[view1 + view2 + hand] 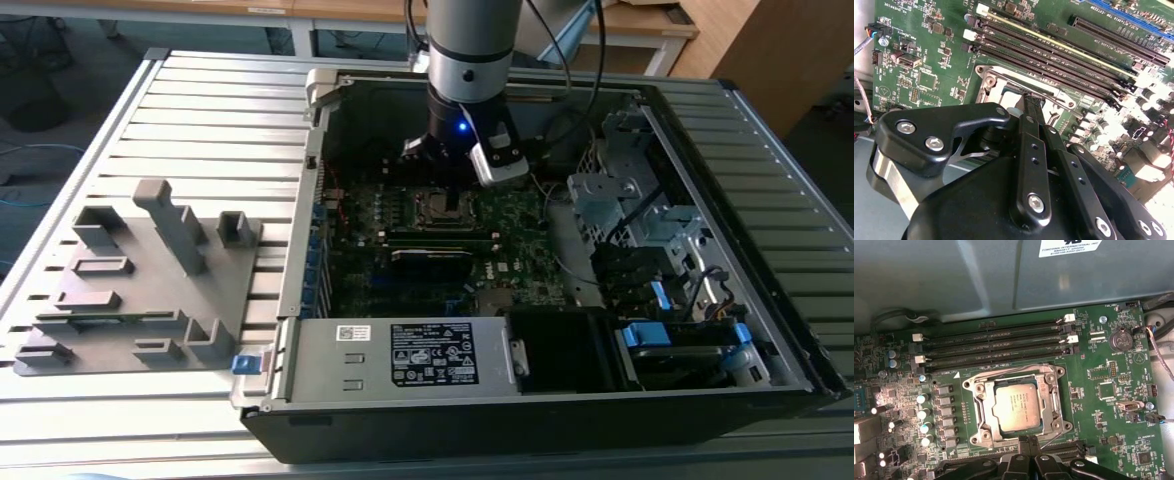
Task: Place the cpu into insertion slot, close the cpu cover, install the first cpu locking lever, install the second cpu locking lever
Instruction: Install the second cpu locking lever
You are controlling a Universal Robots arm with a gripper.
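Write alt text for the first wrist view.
A silver-grey cpu sits in the insertion slot of a green motherboard, framed by the closed cpu cover. Long black memory slots run beside the socket, and the black end effector hangs at the socket's edge.

Even indoor light, glare washing out one corner in the second wrist view, dim case interior, soft focus.
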